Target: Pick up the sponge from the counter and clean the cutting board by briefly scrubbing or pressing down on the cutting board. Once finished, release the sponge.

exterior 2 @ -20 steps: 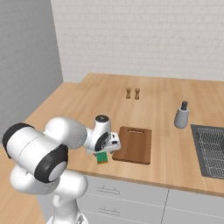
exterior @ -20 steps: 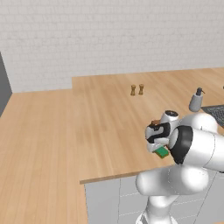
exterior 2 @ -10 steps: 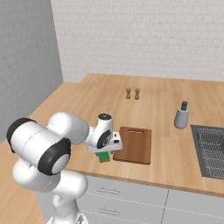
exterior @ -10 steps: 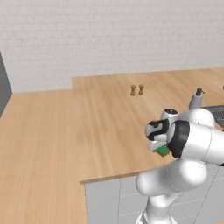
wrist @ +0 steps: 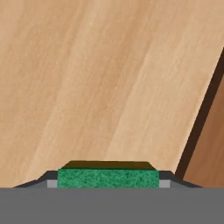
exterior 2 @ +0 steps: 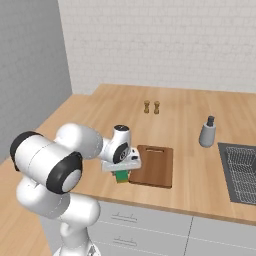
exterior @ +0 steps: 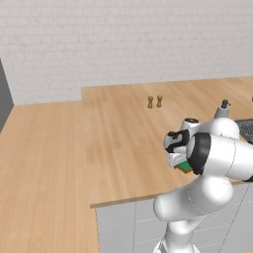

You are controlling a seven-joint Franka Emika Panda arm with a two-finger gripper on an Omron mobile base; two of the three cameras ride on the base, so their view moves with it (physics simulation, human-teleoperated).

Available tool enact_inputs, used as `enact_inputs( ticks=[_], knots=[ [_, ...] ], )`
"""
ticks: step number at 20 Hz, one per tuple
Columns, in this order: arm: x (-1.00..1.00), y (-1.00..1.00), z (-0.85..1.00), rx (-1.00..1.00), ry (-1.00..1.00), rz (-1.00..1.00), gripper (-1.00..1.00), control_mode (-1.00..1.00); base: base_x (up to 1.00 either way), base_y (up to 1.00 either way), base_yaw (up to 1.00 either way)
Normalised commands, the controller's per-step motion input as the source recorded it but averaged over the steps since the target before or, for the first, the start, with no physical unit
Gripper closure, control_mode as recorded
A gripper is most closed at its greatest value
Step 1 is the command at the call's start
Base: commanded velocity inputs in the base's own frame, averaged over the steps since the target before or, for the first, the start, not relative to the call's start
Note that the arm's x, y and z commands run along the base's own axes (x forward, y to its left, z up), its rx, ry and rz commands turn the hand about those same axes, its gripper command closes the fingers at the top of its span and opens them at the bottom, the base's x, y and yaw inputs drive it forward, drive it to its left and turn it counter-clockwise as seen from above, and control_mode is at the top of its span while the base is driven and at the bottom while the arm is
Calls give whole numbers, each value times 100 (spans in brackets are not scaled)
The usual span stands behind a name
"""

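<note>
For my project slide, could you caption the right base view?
Gripper holding the green sponge just left of the cutting board on the wooden counter.

The white arm folds forward and low from its base, wrist bent so the hand points straight down, and the gripper [exterior 2: 121,173] hangs just under the white hand body with its two dark fingers [wrist: 164,178] closed inward, clamping from both sides.
</note>
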Motion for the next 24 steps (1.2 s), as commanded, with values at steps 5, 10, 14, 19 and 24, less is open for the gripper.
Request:
enact_inputs(
  ticks=[5, 10, 14, 19, 24],
  knots=[
    [-6, 0, 72, 0, -19, 0, 100, -100, 0, 0, 0],
    [30, -16, 66, 0, -23, 0, 100, -100, 0, 0, 0],
    [3, -3, 0, 0, 0, 0, 100, -100, 0, 0, 0],
    [60, -43, 0, 0, 0, 0, 100, -100, 0, 0, 0],
    [61, -36, -1, 0, 0, 0, 100, -100, 0, 0, 0]
  ],
)
